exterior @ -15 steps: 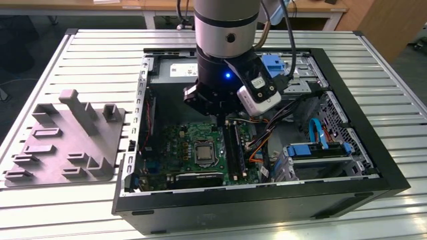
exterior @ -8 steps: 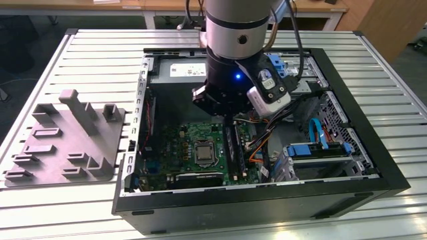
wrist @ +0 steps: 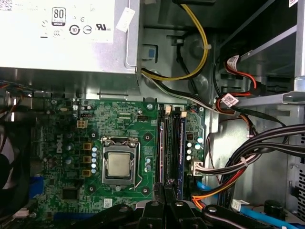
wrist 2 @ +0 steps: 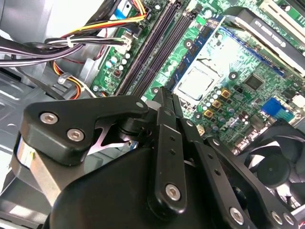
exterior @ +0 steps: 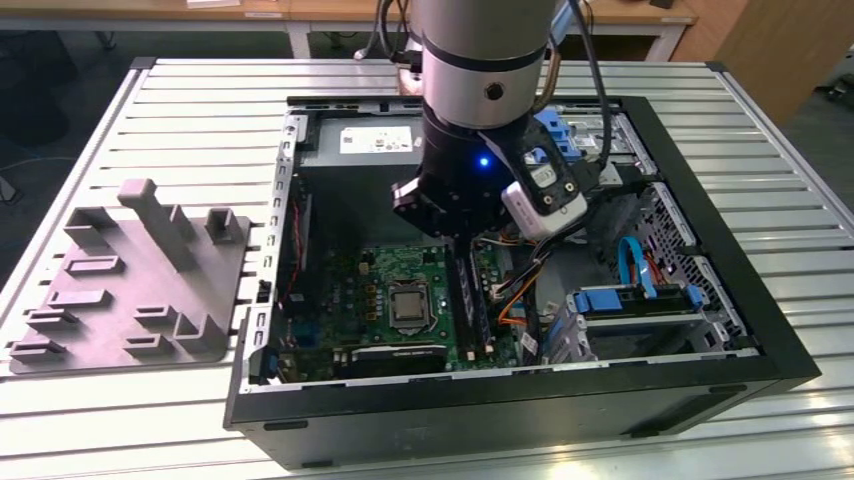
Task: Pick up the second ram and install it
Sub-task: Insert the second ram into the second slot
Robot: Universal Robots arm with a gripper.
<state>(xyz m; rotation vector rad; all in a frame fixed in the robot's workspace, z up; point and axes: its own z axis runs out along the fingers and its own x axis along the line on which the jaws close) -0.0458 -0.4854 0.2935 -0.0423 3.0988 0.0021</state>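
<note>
Second ram [exterior: 466, 305], a long, narrow, dark board, is seen standing on edge in the bank of dark memory slots [wrist: 172, 143], directly beneath the black two-finger gripper [wrist 2: 163, 93]. Whether the board is fully seated, and whether the fingertips touch it, cannot be told.

The gripper fingers [wrist: 151, 210] are drawn together until the tips almost meet. Whether anything thin is clamped between them cannot be told. The gripper is pointed down into an open black computer case [exterior: 534, 410], carried by a silver-and-black arm [exterior: 483, 70].

The slots are mounted on a green motherboard [wrist: 71, 143]. Just beside the slots, close to the fingertips, a square processor socket with a silver metal top [wrist: 118, 164] is fitted. On the other side of the slots, a bundle of black, orange and yellow cables [wrist: 252, 157] is routed. Beyond the far end of the slots, a grey metal power supply box [wrist: 62, 47] is installed. A black round fan [wrist 2: 267, 167] is located near the gripper linkage in the second wrist view.

Well apart from the gripper, on the exterior view's left of the case, a grey plastic holder block with upright posts [exterior: 134, 280] is placed. Case and block are both supported on a slatted metal table [exterior: 747, 100].
</note>
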